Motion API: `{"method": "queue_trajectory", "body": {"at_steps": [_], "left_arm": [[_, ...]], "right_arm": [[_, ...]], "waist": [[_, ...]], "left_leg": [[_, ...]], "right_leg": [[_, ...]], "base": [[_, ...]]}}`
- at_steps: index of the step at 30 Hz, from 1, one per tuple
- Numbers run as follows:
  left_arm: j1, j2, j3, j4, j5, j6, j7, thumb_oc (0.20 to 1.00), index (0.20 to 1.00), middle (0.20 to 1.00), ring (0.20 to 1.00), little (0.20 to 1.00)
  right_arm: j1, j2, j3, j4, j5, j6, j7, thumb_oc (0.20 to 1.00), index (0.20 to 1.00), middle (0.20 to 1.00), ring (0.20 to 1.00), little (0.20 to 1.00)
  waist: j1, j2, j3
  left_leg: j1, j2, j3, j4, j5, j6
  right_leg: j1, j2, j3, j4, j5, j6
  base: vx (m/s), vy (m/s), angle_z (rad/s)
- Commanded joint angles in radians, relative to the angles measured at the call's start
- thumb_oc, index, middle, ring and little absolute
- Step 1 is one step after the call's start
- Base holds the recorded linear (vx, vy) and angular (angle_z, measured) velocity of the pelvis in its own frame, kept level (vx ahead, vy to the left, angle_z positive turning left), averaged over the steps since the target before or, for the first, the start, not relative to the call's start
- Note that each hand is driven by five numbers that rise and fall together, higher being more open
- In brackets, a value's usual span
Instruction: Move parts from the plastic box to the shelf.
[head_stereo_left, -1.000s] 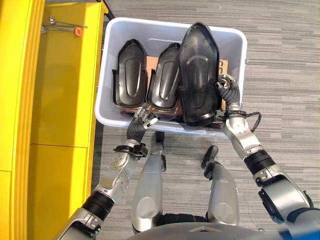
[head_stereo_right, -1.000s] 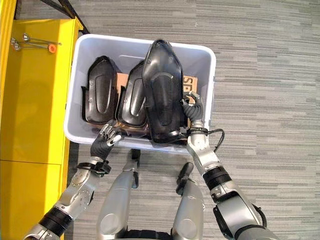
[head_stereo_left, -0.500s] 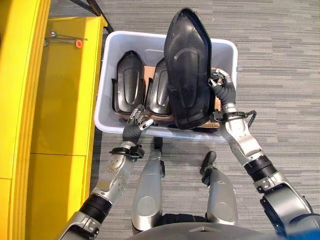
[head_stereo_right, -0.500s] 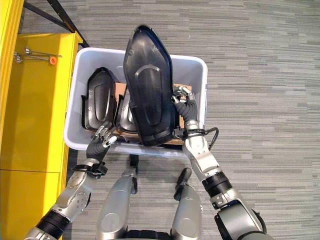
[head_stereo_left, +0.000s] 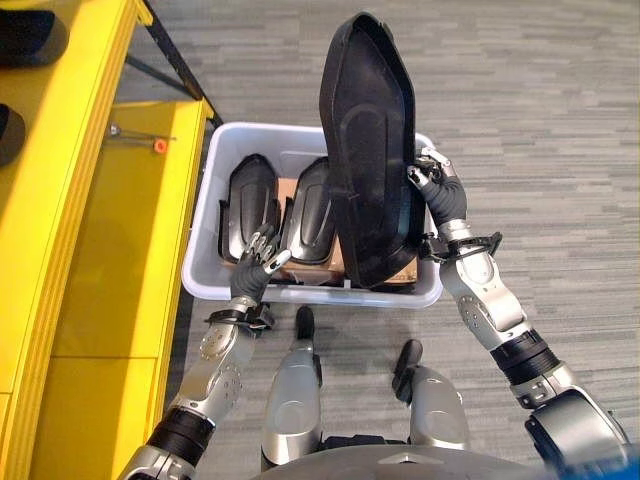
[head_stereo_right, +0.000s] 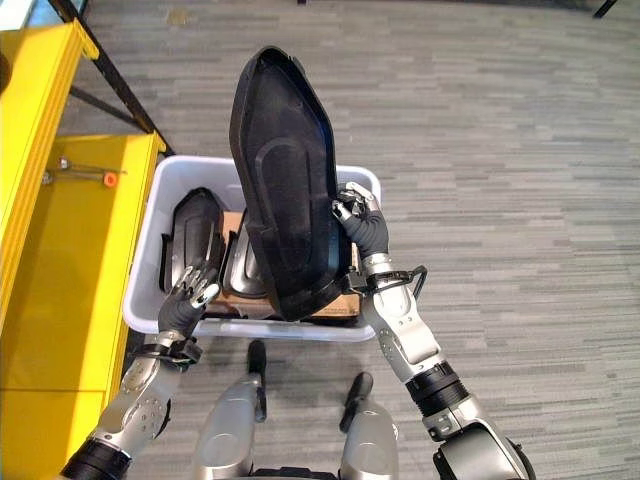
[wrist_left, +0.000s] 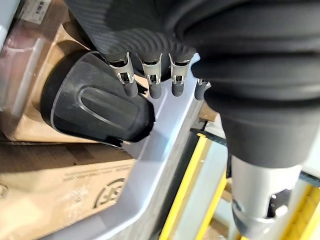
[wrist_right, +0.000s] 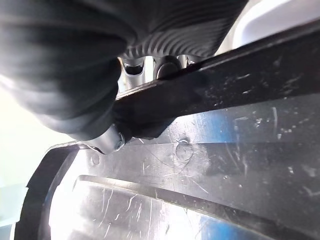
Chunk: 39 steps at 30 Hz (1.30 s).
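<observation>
Black and glossy, the large part (head_stereo_left: 368, 150) stands nearly upright above the plastic box (head_stereo_left: 205, 222), pinched at its edge by the right hand (head_stereo_left: 438, 192) with fingers curled round the rim. Two smaller parts (head_stereo_left: 249, 206) lie inside the box. The left hand (head_stereo_left: 252, 272) hovers at the box's near wall, fingers relaxed and spread, beside the yellow shelf (head_stereo_left: 110, 250).

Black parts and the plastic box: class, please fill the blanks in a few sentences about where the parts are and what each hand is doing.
1. The right hand grips the edge of the raised black part, so it is shut on the ____.
2. The number of black parts lying in the box is ____.
3. The left hand hovers at the box's near rim, its fingers ____.

Missing words: part; two; open
</observation>
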Motion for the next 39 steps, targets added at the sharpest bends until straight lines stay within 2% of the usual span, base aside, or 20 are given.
{"method": "queue_trajectory", "body": {"at_steps": [1,2,3,5,8,9,12,14,15,17,18,19,20,21,23,29,33,34,38,39], "left_arm": [[0.049,-0.011,-0.015,-0.012,0.002,-0.002,-0.044,1.000,1.000,1.000,1.000,1.000],[0.056,-0.021,-0.018,0.004,-0.001,-0.001,-0.048,1.000,1.000,1.000,1.000,1.000],[0.063,-0.032,-0.020,0.014,0.000,0.001,-0.053,1.000,1.000,1.000,1.000,1.000],[0.067,-0.044,-0.028,0.022,0.003,0.004,-0.054,1.000,1.000,1.000,1.000,1.000],[0.056,-0.055,-0.030,0.035,0.018,0.004,-0.054,1.000,1.000,1.000,1.000,1.000],[0.047,-0.057,-0.033,0.036,0.018,0.004,-0.054,1.000,1.000,1.000,1.000,1.000],[0.044,-0.067,-0.034,0.035,0.026,0.008,-0.060,1.000,1.000,1.000,1.000,1.000],[0.042,-0.071,-0.033,0.033,0.028,0.011,-0.061,1.000,1.000,1.000,1.000,1.000],[0.035,-0.075,-0.034,0.031,0.031,0.015,-0.063,1.000,1.000,1.000,1.000,1.000],[0.032,-0.081,-0.035,0.028,0.038,0.016,-0.064,1.000,1.000,1.000,1.000,1.000],[0.029,-0.083,-0.034,0.026,0.041,0.017,-0.065,1.000,1.000,1.000,1.000,1.000],[0.029,-0.083,-0.035,0.022,0.043,0.018,-0.063,1.000,1.000,1.000,1.000,1.000],[0.026,-0.083,-0.038,0.016,0.047,0.021,-0.066,1.000,1.000,1.000,1.000,1.000],[0.025,-0.081,-0.034,0.021,0.053,0.021,-0.066,1.000,1.000,1.000,1.000,1.000],[0.027,-0.076,-0.032,0.014,0.058,0.023,-0.065,1.000,1.000,1.000,1.000,1.000],[0.049,-0.051,0.014,-0.006,0.069,0.022,-0.060,1.000,1.000,1.000,1.000,1.000],[0.063,-0.044,0.051,-0.031,0.089,0.010,-0.051,1.000,1.000,1.000,1.000,1.000],[0.064,-0.043,0.051,-0.033,0.090,0.011,-0.051,1.000,1.000,1.000,1.000,1.000],[0.071,-0.022,0.059,-0.039,0.114,0.018,-0.055,1.000,1.000,1.000,1.000,1.000],[0.071,-0.014,0.058,-0.038,0.122,0.020,-0.056,1.000,1.000,1.000,1.000,1.000]], "right_arm": [[-0.008,0.041,0.021,-0.084,0.096,-0.093,0.059,0.200,0.200,0.200,0.200,0.200],[-0.012,0.044,0.029,-0.079,0.097,-0.094,0.058,0.200,0.200,0.200,0.200,0.200],[-0.014,0.045,0.035,-0.077,0.097,-0.093,0.059,0.200,0.200,0.200,0.200,0.200],[-0.020,0.042,0.033,-0.080,0.111,-0.098,0.061,0.200,0.200,0.200,0.200,0.200],[-0.017,0.029,0.021,-0.089,0.101,-0.103,0.051,0.200,0.200,0.200,0.200,0.200],[-0.017,0.024,0.025,-0.092,0.103,-0.103,0.051,0.200,0.200,0.200,0.200,0.200],[-0.004,0.017,0.023,-0.095,0.100,-0.096,0.053,0.200,0.200,0.200,0.200,0.200],[0.005,0.020,0.018,-0.097,0.099,-0.094,0.054,0.200,0.200,0.200,0.200,0.200],[0.015,0.022,0.015,-0.094,0.093,-0.089,0.050,0.200,0.200,0.200,0.200,0.200],[0.030,0.014,0.000,-0.110,0.081,-0.084,0.044,0.200,0.200,0.200,0.200,0.200],[0.040,0.008,-0.013,-0.118,0.084,-0.084,0.046,0.200,0.200,0.200,0.200,0.200],[0.047,0.008,-0.018,-0.123,0.083,-0.084,0.044,0.200,0.200,0.200,0.200,0.200],[0.056,0.007,-0.026,-0.126,0.080,-0.080,0.040,0.200,0.200,0.200,0.200,0.200],[0.072,0.009,-0.039,-0.123,0.082,-0.074,0.042,0.200,0.200,0.200,0.200,0.200],[0.073,0.012,-0.040,-0.122,0.081,-0.070,0.041,0.200,0.200,0.200,0.200,0.200],[0.051,0.029,-0.030,-0.094,0.062,-0.041,0.047,0.200,0.200,0.200,0.200,0.200],[0.047,0.052,-0.033,-0.083,0.054,-0.037,0.052,0.200,0.200,0.200,0.200,0.200],[0.047,0.053,-0.034,-0.083,0.055,-0.037,0.052,0.200,0.200,0.200,0.200,0.200],[0.060,0.083,-0.043,-0.075,0.031,-0.029,0.040,0.200,0.200,0.200,0.200,0.200],[0.075,0.086,-0.047,-0.081,0.031,-0.030,0.044,0.200,0.200,0.200,0.200,0.200]], "waist": [[0.028,0.007,-0.088],[0.036,0.010,-0.096],[0.044,0.018,-0.117],[0.046,0.020,-0.147],[0.039,0.013,-0.167],[0.037,0.003,-0.168],[0.026,-0.010,-0.193],[0.016,-0.010,-0.206],[-0.001,-0.005,-0.227],[-0.020,0.004,-0.249],[-0.032,0.008,-0.258],[-0.035,0.011,-0.267],[-0.034,0.015,-0.273],[-0.028,0.018,-0.279],[-0.025,0.015,-0.282],[0.029,-0.009,-0.287],[0.074,-0.027,-0.277],[0.072,-0.029,-0.277],[0.101,-0.026,-0.261],[0.099,-0.023,-0.263]], "left_leg": [[0.046,0.143,-0.044,0.002,0.030,-0.045],[0.045,0.152,-0.048,-0.013,0.066,-0.055],[0.039,0.166,-0.061,-0.062,0.134,-0.075],[0.035,0.174,-0.052,-0.137,0.208,-0.095],[0.033,0.163,-0.002,-0.115,0.217,-0.082],[0.047,0.157,0.001,-0.065,0.169,-0.080],[0.080,0.155,-0.001,0.086,0.087,-0.060],[0.107,0.160,0.016,0.101,0.065,-0.056],[0.164,0.158,0.036,0.123,0.031,-0.055],[0.203,0.126,0.053,0.078,-0.026,-0.046],[0.214,0.122,0.094,0.029,-0.060,-0.042],[0.224,0.122,0.119,-0.001,-0.069,-0.043],[0.232,0.109,0.136,-0.032,-0.103,-0.036],[0.226,0.078,0.133,-0.061,-0.129,-0.023],[0.220,0.057,0.123,-0.063,-0.136,-0.012],[0.201,-0.045,0.079,-0.087,-0.171,0.040],[0.179,-0.125,0.013,-0.090,-0.190,0.082],[0.179,-0.129,0.011,-0.089,-0.190,0.084],[0.161,-0.189,-0.053,-0.073,-0.200,0.114],[0.161,-0.201,-0.076,-0.079,-0.195,0.120]], "right_leg": [[-0.045,0.062,-0.016,0.023,-0.015,-0.018],[-0.037,0.083,-0.019,-0.002,-0.018,-0.028],[-0.029,0.109,-0.034,-0.055,-0.011,-0.033],[-0.018,0.135,-0.053,-0.111,-0.005,-0.042],[0.006,0.133,-0.086,-0.164,0.008,-0.052],[0.018,0.126,-0.086,-0.171,0.000,-0.051],[0.028,0.109,-0.116,-0.196,0.019,-0.061],[0.030,0.104,-0.133,-0.197,0.018,-0.062],[0.030,0.089,-0.159,-0.185,0.021,-0.060],[0.032,0.063,-0.189,-0.171,0.036,-0.034],[0.033,0.048,-0.202,-0.163,0.043,-0.026],[0.033,0.032,-0.211,-0.155,0.052,-0.019],[0.037,0.010,-0.225,-0.147,0.060,-0.008],[0.042,-0.022,-0.240,-0.144,0.084,0.011],[0.046,-0.045,-0.249,-0.146,0.104,0.024],[0.076,-0.128,-0.292,-0.187,0.197,0.080],[0.098,-0.191,-0.316,-0.194,0.265,0.121],[0.100,-0.195,-0.318,-0.194,0.267,0.124],[0.119,-0.247,-0.297,-0.134,0.280,0.134],[0.119,-0.246,-0.269,-0.101,0.267,0.129]], "base": [[-0.08,-0.183,-0.19],[-0.08,-0.214,-0.18],[-0.06,-0.192,-0.08],[-0.05,-0.154,0.09],[-0.05,-0.117,0.42],[-0.04,-0.121,0.66],[-0.06,-0.063,0.38],[-0.03,0.045,0.49],[-0.02,0.130,0.79],[-0.02,0.184,0.62],[-0.02,0.206,0.81],[-0.03,0.228,0.86],[-0.05,0.330,1.03],[-0.04,0.261,0.78],[-0.04,0.229,0.69],[-0.04,0.242,0.27],[-0.02,0.241,0.44],[0.02,0.296,0.40],[0.01,0.266,0.52],[0.03,0.244,1.02]]}}
